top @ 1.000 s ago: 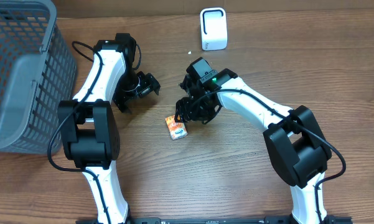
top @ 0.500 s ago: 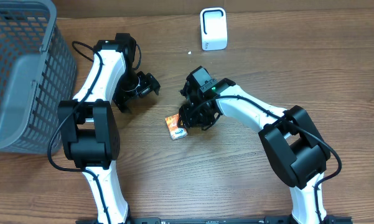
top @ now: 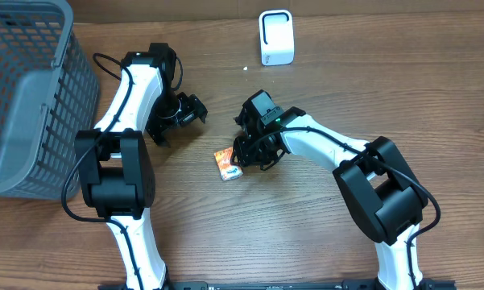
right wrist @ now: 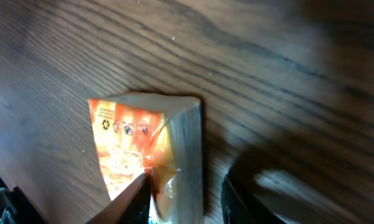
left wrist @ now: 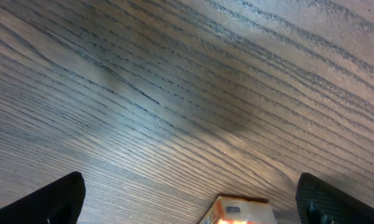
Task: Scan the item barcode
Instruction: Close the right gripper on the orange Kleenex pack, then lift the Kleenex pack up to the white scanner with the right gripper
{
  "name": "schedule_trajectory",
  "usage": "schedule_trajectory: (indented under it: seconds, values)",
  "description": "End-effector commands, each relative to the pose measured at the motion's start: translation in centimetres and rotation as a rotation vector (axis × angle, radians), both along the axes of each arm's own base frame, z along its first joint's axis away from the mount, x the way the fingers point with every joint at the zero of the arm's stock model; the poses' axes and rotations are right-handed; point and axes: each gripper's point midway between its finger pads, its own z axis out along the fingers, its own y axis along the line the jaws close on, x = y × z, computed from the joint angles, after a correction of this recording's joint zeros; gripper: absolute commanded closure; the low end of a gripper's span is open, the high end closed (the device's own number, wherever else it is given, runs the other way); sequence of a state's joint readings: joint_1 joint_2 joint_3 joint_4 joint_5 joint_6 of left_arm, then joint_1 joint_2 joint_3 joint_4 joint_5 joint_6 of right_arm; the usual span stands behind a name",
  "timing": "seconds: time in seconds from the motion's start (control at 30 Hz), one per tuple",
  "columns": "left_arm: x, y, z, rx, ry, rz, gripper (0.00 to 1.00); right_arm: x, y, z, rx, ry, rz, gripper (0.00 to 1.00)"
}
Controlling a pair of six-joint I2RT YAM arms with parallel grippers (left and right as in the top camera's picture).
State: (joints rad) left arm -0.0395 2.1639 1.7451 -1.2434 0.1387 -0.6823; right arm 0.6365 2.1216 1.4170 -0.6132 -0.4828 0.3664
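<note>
The item (top: 227, 165) is a small orange carton lying on the wooden table, left of centre. My right gripper (top: 243, 158) is down over its right end. In the right wrist view the fingers straddle the carton (right wrist: 146, 140): the left fingertip (right wrist: 140, 186) touches the orange face, while a thin strip of wood shows between the carton's pale side and the right fingertip. The right gripper (right wrist: 185, 190) is partly closed, still open. My left gripper (top: 195, 109) hovers up and to the left, jaws wide open (left wrist: 193, 208) and empty, with the carton's top (left wrist: 239, 211) at the frame's bottom edge.
A white barcode scanner (top: 276, 37) stands at the back of the table, right of centre. A grey plastic bin (top: 24, 97) fills the far left. Bare wood lies between the carton and the scanner.
My right gripper has slid down and left onto the carton and narrowed its jaws around it. The carton and the left arm have stayed still.
</note>
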Motion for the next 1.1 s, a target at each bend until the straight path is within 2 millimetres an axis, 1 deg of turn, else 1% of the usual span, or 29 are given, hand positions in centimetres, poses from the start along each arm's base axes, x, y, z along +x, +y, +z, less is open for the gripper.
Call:
schedule_trajectory:
  seconds: [0.0,0.07,0.13,0.23,0.37,0.47,0.53,0.6,0.63,0.7,0.8,0.87,1.03,1.07]
  values:
    - [-0.4,-0.6,-0.5,-0.005,0.021,0.01,0.0,-0.8,1.1,1.3,0.034,-0.017,0.026,0.64]
    - [-0.4,-0.6,-0.5,-0.005,0.021,0.01,0.0,-0.8,1.1,1.3,0.032,-0.008,0.013,0.7]
    - [-0.4,-0.6,-0.5,-0.005,0.021,0.01,0.0,-0.8,1.1,1.3,0.031,-0.002,0.003,0.81]
    - [-0.4,-0.6,-0.5,-0.005,0.021,0.01,0.0,-0.4,0.8,1.3,0.033,-0.002,-0.008,0.95]
    - [-0.4,-0.6,-0.5,-0.005,0.021,0.01,0.0,0.4,0.1,2.0,0.068,0.029,-0.029,0.96]
    - [-0.4,-0.6,-0.5,-0.005,0.021,0.01,0.0,1.5,-0.4,3.5,0.158,0.071,-0.045,0.96]
    - [-0.4,-0.6,-0.5,-0.005,0.021,0.01,0.0,2.3,-1.0,4.8,0.249,0.104,-0.049,0.96]
    - [-0.4,-0.6,-0.5,-0.005,0.021,0.01,0.0,3.0,-1.4,6.5,0.371,0.124,-0.026,0.96]
    - [-0.4,-0.6,-0.5,-0.005,0.021,0.01,0.0,3.4,-1.8,7.6,0.439,0.134,-0.017,0.96]
    - [-0.4,-0.6,-0.5,-0.005,0.021,0.01,0.0,4.2,-2.7,9.0,0.527,0.151,-0.022,0.96]
    - [-0.4,-0.6,-0.5,-0.005,0.021,0.01,0.0,5.8,-4.6,11.5,0.674,0.147,-0.02,0.96]
    - [-0.4,-0.6,-0.5,-0.005,0.021,0.01,0.0,6.9,-6.3,13.5,0.787,0.121,-0.003,0.96]
    - [-0.4,-0.6,-0.5,-0.005,0.021,0.01,0.0,8.1,-9.3,17.3,0.985,0.048,0.082,0.96]
    - [-0.4,-0.6,-0.5,-0.005,0.021,0.01,0.0,8.3,-9.8,17.6,0.999,0.042,0.086,0.96]
